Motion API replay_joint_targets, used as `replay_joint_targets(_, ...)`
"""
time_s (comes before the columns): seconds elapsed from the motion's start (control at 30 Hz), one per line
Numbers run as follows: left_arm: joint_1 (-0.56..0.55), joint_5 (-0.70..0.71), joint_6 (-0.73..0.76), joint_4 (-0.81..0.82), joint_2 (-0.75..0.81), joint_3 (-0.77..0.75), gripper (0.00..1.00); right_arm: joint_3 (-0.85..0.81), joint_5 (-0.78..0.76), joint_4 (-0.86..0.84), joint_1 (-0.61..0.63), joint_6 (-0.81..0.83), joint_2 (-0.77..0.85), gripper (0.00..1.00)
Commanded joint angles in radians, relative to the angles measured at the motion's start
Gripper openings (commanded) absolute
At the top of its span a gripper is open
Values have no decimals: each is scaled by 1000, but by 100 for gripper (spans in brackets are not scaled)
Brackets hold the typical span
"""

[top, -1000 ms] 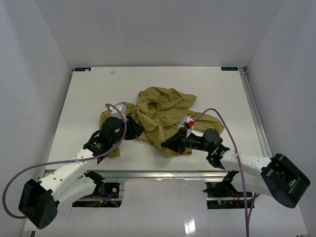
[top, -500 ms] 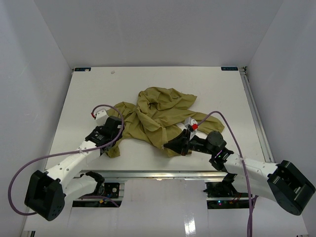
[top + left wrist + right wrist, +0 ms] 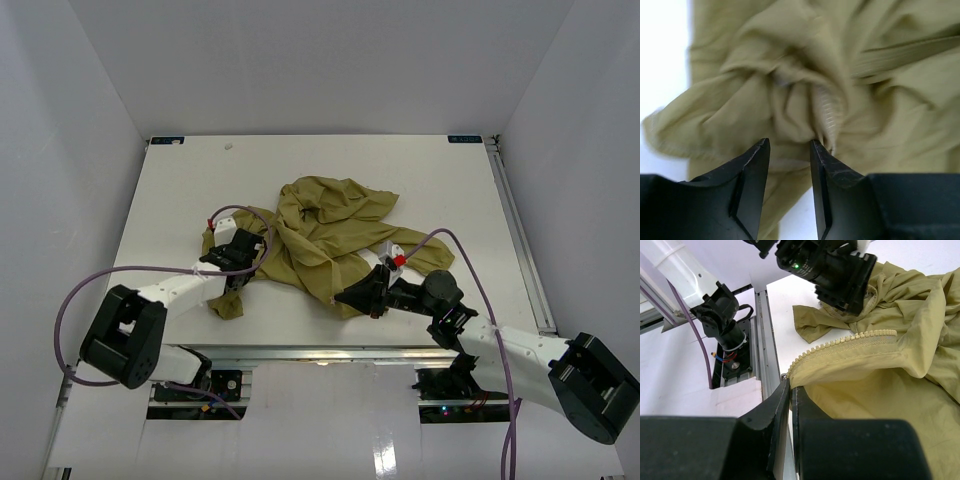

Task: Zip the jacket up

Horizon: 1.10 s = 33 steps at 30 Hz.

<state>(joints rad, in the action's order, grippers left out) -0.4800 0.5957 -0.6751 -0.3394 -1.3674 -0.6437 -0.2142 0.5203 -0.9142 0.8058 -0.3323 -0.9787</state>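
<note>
White walls are closing in the white table (image 3: 180,190) on three sides. The jacket (image 3: 330,215) is lying crumpled around the middle of the table, its lower folds reaching toward the near edge.

The right gripper (image 3: 790,382) is pinching the very end of one zipper edge, fingers pressed together on the thin tape. It is holding that end up close to the near edge, and the row of zipper teeth (image 3: 850,340) is running away from the fingers into the cloth. The left gripper (image 3: 789,145) is hovering over the bunched left side of the jacket with its fingers standing partly apart and nothing visibly between them.

Several things are looking risky from here:
- **Slipping grip:** The right grip is sitting on only the tip of the tape, so a pull against the weight of the heaped fabric is likely to slide it out.
- **Wrong fold:** The matching zipper edge is not showing clearly in the blurred left wrist view. The left fingers may close on a loose fold instead, leaving the two halves unaligned.
- **Dragging:** Any tug is also likely to drag the whole soft garment toward the near edge rather than straightening it.
- **Caught cloth:** Thin wrinkled cloth lying beside the teeth may get caught in them.
- **Cable:** The purple cable (image 3: 452,240) arching over the jacket's right side may snag a fold.
</note>
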Motion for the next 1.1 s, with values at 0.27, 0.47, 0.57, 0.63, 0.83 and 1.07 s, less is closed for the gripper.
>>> replay_joint_targets(0.27, 14, -375, 250, 436, -141, -184, 44, -38, -50, 13, -3, 38, -71, 8)
replay_joint_targets(0.47, 14, -246, 209, 236, -48, -223, 43, -55, -64, 25, -3, 40, -110, 8)
replay_joint_targets(0.57, 14, -170, 176, 183, 48, -167, 43, -56, -64, 27, -3, 39, -108, 8)
replay_joint_targets(0.63, 14, -122, 143, 163, 122, -109, 43, -57, -63, 35, -3, 35, -97, 8)
replay_joint_targets(0.83, 19, -83, 67, 100, 303, -59, 45, -55, -64, 56, -5, 36, -74, 8)
replay_joint_targets(1.07, 83, -157, 59, 95, 186, -148, 53, -51, -54, 52, -5, 33, -72, 8)
